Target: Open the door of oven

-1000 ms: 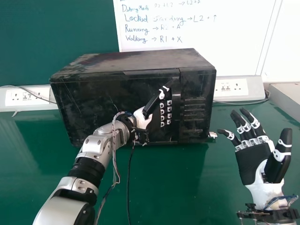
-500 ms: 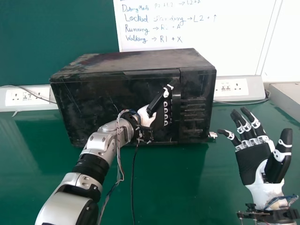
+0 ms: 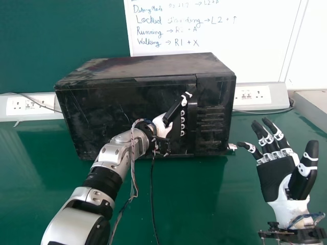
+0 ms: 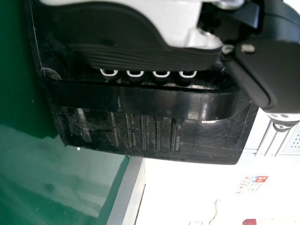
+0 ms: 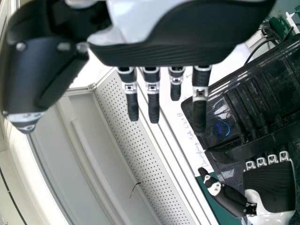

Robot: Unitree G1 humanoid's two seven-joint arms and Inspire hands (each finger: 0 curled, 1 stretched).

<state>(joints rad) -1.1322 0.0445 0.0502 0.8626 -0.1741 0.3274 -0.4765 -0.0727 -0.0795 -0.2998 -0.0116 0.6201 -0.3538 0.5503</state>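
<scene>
The black oven [image 3: 117, 112] stands on the table with its door closed. My left hand [image 3: 162, 125] is at the left side of the upright door handle [image 3: 192, 120], its thumb raised and its palm close to the door. In the left wrist view, the left hand [image 4: 136, 40] has its finger bases right beside the handle [image 4: 154, 102], and the finger ends are hidden behind it. My right hand [image 3: 278, 173] stays apart at the right with relaxed fingers, and the right wrist view shows the same hand [image 5: 173, 37] holding nothing.
A green table [image 3: 189, 204] extends around the oven. Socket panels [image 3: 33, 105] are at the wall on both sides, with a whiteboard [image 3: 255, 41] behind. A dark cable [image 3: 152, 199] hangs from the left wrist, and a grey ledge [image 3: 312, 107] lies at the far right.
The left hand has moved a little to the right, bringing its fingers in behind the handle. The right hand and the oven have kept their places.
</scene>
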